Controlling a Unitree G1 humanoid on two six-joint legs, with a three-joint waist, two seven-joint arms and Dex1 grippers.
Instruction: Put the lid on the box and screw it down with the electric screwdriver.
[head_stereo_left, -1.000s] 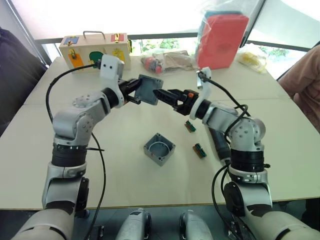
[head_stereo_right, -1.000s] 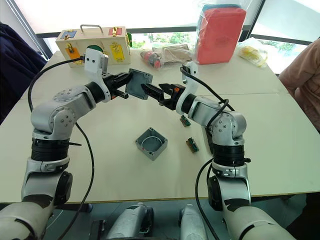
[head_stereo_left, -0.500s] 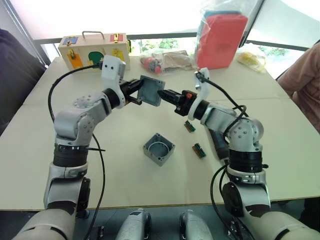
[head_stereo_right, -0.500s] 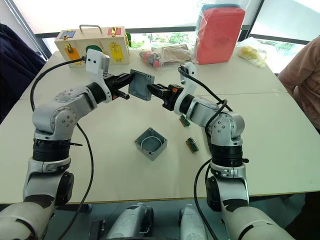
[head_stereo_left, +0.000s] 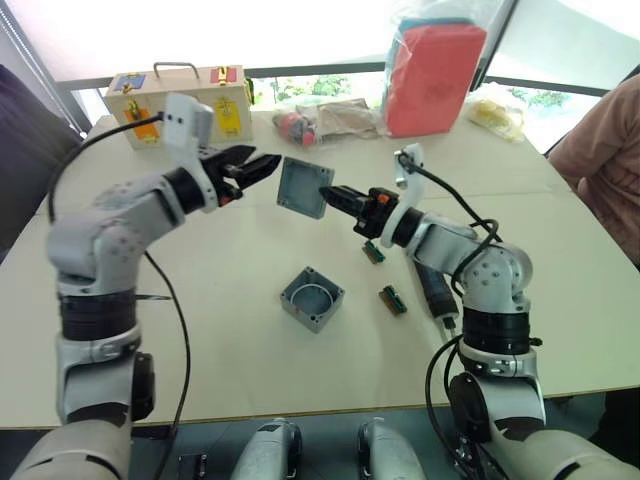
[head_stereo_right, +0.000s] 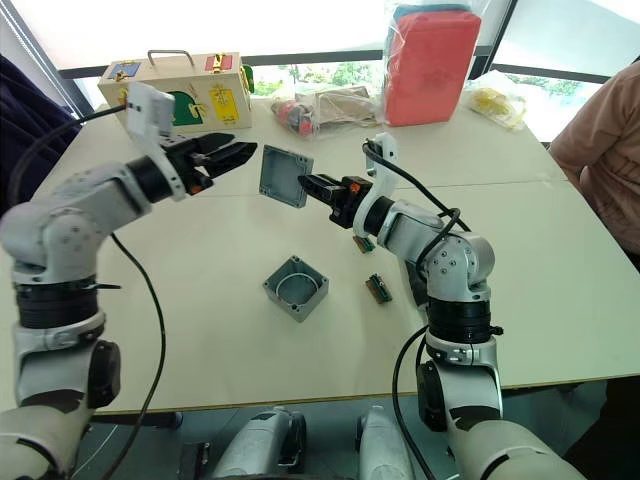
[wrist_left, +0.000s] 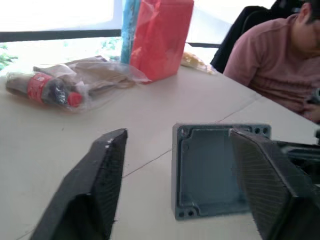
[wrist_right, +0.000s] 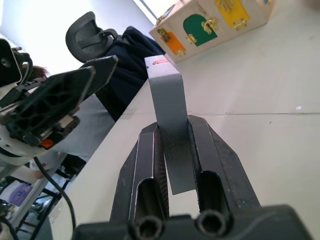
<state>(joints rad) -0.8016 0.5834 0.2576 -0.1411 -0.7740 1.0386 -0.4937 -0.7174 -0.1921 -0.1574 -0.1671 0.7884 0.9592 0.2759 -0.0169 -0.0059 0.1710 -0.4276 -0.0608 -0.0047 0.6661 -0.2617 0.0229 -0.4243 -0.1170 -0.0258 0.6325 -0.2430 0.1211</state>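
My right gripper (head_stereo_left: 335, 194) has its two black fingers clamped on the edge of the small flat square grey-blue plastic lid (head_stereo_left: 305, 186), holding it up in the air above the pale tabletop (head_stereo_left: 220, 330), tilted on edge with its hollow ribbed inner face turned toward my left side. From my right wrist I see the lid (wrist_right: 167, 107) as a thin grey slab rising between the two fingers (wrist_right: 145, 165), which press against it from both sides. My left gripper (head_stereo_left: 250, 167) hangs in the air just beside the lid and apart from it, its fingers spread wide and holding nothing; from my left wrist the lid's inner face with its corner screw holes (wrist_left: 210, 167) shows between the two parted black fingers (wrist_left: 102, 175). The small square grey plastic box (head_stereo_left: 312, 298) sits open side up on the table below, near the middle, with nothing on it. The slim dark blue-black pen-shaped electric screwdriver (head_stereo_left: 436, 294) lies flat on the table under my right forearm, partly hidden by it. Two small green pieces (head_stereo_left: 393, 299) lie between the box and the screwdriver. At the far edge stand a wooden box with coloured latched doors (head_stereo_left: 180, 95), a clear bag with a bottle inside (head_stereo_left: 315, 120) and a red pack in plastic wrap (head_stereo_left: 430, 65). A person in a pinkish shirt (head_stereo_left: 600, 170) sits at the table's right side.
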